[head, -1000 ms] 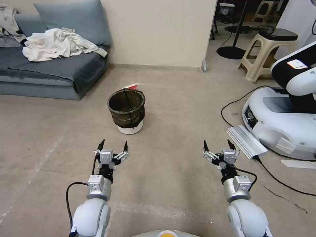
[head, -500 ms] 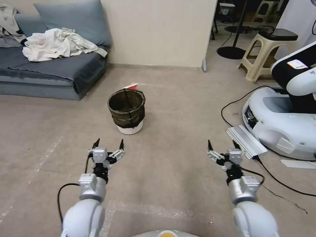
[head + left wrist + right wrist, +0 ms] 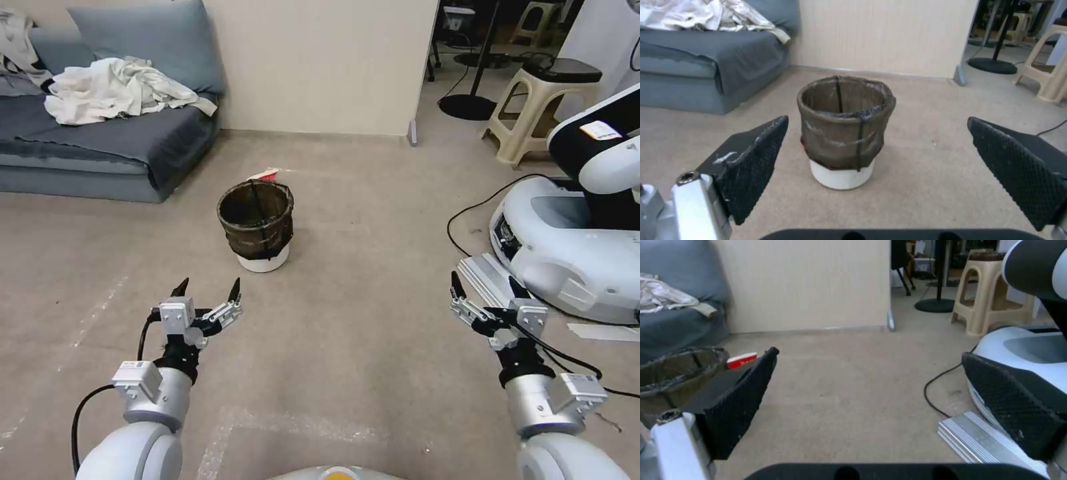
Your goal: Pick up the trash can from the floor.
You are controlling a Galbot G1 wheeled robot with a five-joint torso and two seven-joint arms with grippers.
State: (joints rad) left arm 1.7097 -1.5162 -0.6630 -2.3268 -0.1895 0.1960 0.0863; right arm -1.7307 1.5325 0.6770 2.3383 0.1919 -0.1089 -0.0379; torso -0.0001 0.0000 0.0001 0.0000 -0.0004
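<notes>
The trash can [image 3: 257,225] stands upright on the floor [image 3: 360,220], a small white round bin with a dark brownish bag folded over its rim. In the left wrist view the trash can [image 3: 843,130] sits straight ahead between the spread fingers. My left gripper [image 3: 207,293] is open, hovering over the floor short of the can and slightly left of it. My right gripper [image 3: 485,285] is open too, well off to the can's right, near the silver ribbed panel. In the right wrist view the trash can [image 3: 675,373] shows at the edge, behind one finger [image 3: 735,406].
A grey sofa [image 3: 107,140] with crumpled white cloth stands back left. Another white robot base [image 3: 573,247] with a black cable [image 3: 467,220] and a silver ribbed panel [image 3: 497,283] crowds the right. A beige stool [image 3: 540,107] stands beyond. A red-and-white packet [image 3: 265,175] lies behind the can.
Both arms have spread apart: the left gripper has drifted left and slightly back, the right gripper has swung right toward the silver panel. Both stayed open. The trash can has not moved.
</notes>
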